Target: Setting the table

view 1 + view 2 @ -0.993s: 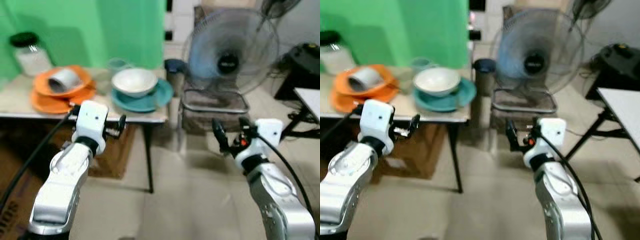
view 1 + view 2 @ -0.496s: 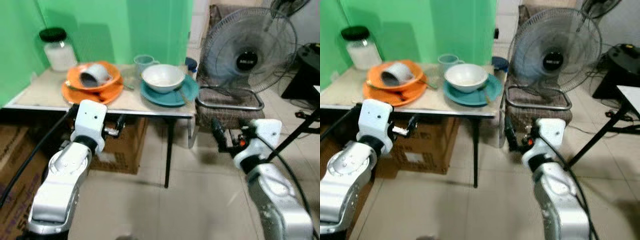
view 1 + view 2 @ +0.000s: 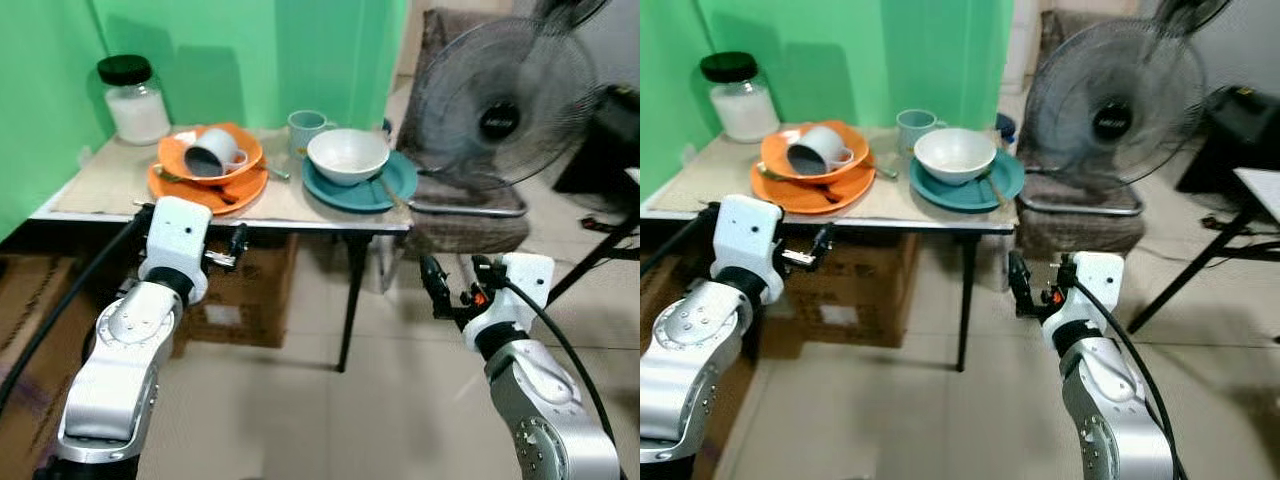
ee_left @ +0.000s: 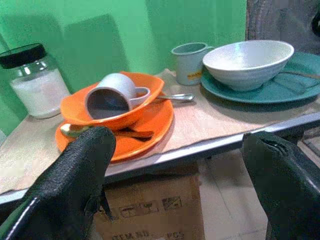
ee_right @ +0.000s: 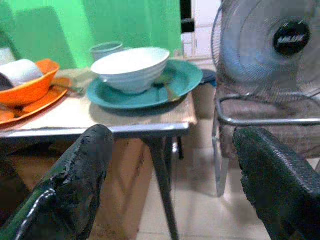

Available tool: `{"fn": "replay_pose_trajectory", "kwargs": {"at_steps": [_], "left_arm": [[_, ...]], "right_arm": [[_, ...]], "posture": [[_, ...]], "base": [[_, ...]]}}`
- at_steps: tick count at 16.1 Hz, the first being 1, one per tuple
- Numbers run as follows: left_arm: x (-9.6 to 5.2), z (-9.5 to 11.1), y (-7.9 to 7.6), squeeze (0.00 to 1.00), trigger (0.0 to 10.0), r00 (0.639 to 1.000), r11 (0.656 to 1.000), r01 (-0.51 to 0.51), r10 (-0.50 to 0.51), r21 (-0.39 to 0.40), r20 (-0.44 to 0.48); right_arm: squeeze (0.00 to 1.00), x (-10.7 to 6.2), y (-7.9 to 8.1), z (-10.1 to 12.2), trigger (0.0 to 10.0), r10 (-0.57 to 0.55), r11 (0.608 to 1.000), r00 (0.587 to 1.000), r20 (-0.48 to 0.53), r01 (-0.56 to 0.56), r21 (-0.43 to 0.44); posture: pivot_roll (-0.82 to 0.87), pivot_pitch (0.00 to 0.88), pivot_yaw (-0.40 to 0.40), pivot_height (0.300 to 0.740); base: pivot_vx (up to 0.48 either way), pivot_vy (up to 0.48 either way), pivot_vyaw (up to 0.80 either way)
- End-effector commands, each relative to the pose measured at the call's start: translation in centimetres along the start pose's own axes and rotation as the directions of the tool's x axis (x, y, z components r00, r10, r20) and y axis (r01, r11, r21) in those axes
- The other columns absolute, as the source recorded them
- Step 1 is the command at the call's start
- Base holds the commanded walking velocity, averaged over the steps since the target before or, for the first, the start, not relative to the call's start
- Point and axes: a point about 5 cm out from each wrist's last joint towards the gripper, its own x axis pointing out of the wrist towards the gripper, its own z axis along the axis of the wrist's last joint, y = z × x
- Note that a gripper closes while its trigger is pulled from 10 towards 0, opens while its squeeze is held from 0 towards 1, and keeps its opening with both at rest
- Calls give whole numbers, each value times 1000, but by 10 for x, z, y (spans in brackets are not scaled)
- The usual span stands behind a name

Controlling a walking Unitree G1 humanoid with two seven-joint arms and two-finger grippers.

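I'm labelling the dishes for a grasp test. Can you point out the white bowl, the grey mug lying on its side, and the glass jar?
white bowl (image 3: 954,155), right eye view, on its inner hollow.
grey mug (image 3: 210,155), left eye view, on its outer side wall.
glass jar (image 4: 37,90), left wrist view, on the white-filled body below the black lid.

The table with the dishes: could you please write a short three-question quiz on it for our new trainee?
1. True or false: the grey mug lies on its side in the orange bowl.
2. What does the white bowl sit on? A) the teal plate B) the orange plate C) the bare table
3. Fill in: the glass jar with the black lid stands at the table's back corner, on the robot's ____ side.

Key
1. True.
2. A.
3. Left.

Both the left claw and the right claw are open and short of the table, holding nothing.
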Motion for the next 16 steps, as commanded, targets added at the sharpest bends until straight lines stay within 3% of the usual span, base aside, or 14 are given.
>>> {"fn": "replay_pose_trajectory", "kwargs": {"at_steps": [1, 3, 9, 13, 16], "left_arm": [[2, 1, -4, 0, 10000, 1000, 1000, 9, -9, -1, 2], [3, 3, -4, 0, 10000, 1000, 1000, 4, -4, 5, 7], [5, 3, -5, 0, 10000, 1000, 1000, -16, 16, -5, 5], [6, 2, -5, 0, 10000, 1000, 999, -31, 31, -43, 3], [6, 0, -4, 0, 10000, 999, 999, -34, 34, -25, -9]], "right_arm": [[0, 1, -3, 3, 10000, -11, 1000, 1000, -2, 11, -7], [0, 1, -3, 3, 10000, -10, 1000, 1000, -5, 10, -7], [0, 2, -4, 4, 10000, 4, 1000, 1000, -20, -4, 1], [0, 5, -3, 6, 10000, 25, 1000, 999, -29, -25, -15], [0, 6, 1, 7, 10000, 55, 997, 998, -23, -56, -52]], "posture": [[84, 0, -16, 740], [83, 0, -18, 740], [78, 0, -21, 740], [77, 0, -26, 740], [80, 0, -30, 740]], "base": [[0, 0, 0], [0, 0, 0], [0, -474, 0], [0, 0, 0], [0, 0, 0]]}}
